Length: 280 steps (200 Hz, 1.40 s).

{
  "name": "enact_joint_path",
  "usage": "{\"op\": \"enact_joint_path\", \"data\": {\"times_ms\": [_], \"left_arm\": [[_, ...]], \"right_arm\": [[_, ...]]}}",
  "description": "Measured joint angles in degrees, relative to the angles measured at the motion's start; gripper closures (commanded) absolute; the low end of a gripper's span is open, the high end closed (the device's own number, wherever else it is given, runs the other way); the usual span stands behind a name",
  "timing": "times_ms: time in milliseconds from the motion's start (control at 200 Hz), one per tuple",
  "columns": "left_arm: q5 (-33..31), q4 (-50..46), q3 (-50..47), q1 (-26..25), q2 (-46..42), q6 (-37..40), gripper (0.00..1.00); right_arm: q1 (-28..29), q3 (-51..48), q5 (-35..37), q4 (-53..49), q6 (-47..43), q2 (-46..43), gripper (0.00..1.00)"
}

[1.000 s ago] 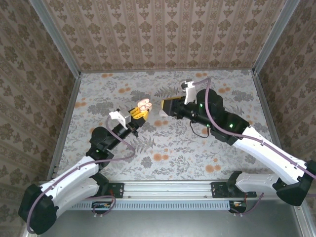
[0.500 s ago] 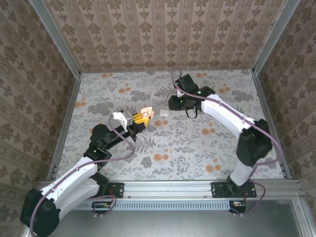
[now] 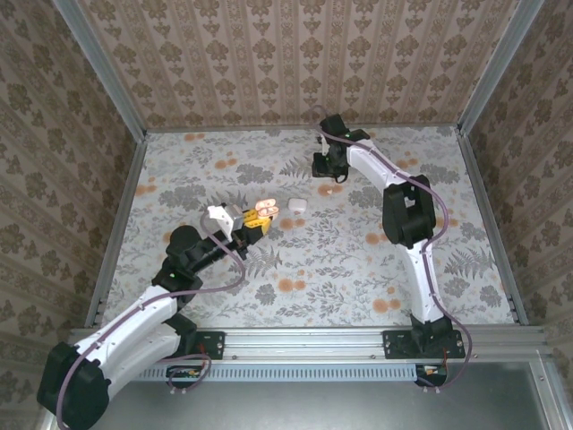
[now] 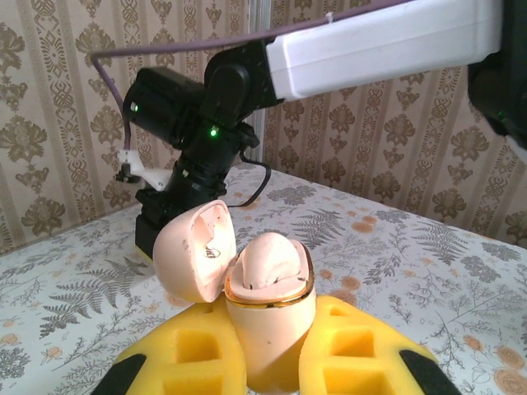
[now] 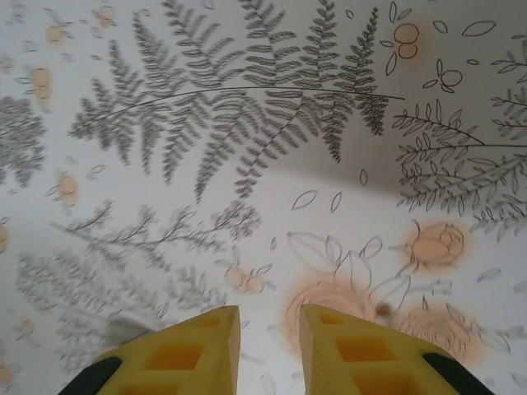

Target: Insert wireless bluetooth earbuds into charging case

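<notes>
My left gripper [image 4: 268,333] is shut on the charging case [image 4: 265,325], a pale cream box held upright between the yellow fingers [image 4: 188,355]. Its lid [image 4: 193,251] hangs open to the left. From above, the case [image 3: 262,211] sits left of centre. A white rounded box about as big as the case lies on the table just right of it, apart from both grippers. My right gripper [image 3: 328,181] points down at the far middle of the table. Its yellow fingers [image 5: 185,354] stand a little apart with nothing between them [image 5: 269,311].
The floral table cover [image 3: 358,269] is walled in by patterned panels and metal posts. The right arm [image 4: 370,45] stretches across the top of the left wrist view, its black wrist [image 4: 185,107] just behind the open lid.
The right arm has swung away from the case towards the far wall, uncovering the white rounded box. Its jaws have narrowed. The left arm has held almost still with the case.
</notes>
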Motion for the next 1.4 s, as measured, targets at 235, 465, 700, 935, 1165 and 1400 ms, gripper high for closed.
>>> {"op": "enact_joint_path", "data": {"times_ms": [235,465,700,935,1165,1400], "left_arm": [[-0.33,0.00,-0.07,0.24,0.85,0.44,1.00],[-0.28,0.22,-0.07,0.55,2.93,0.42,1.00],[0.17,0.50,-0.07,0.55,4.02,0.37,1.00],[0.61,0.87,-0.07,0.55,3.93,-0.42,1.00],[0.61,0.92,-0.07,0.52,2.82,-1.11,1.00],[0.59,0.90,-0.07,0.44,2.49,-1.16,1.00]], "right_arm": [[-0.46,2.86,-2.21,-4.13,-0.63,5.03,0.76],[-0.76,-2.58,-2.25,-3.58,-1.79,2.91,0.77],[-1.09,-15.26,-1.46,-1.84,-1.53,-4.55,0.77],[-0.59,-31.01,-1.68,1.64,1.03,-14.23,0.78],[5.44,-38.80,-2.51,1.11,2.27,-20.09,0.78],[6.05,-38.10,-4.33,1.25,2.84,-26.23,0.77]]}}
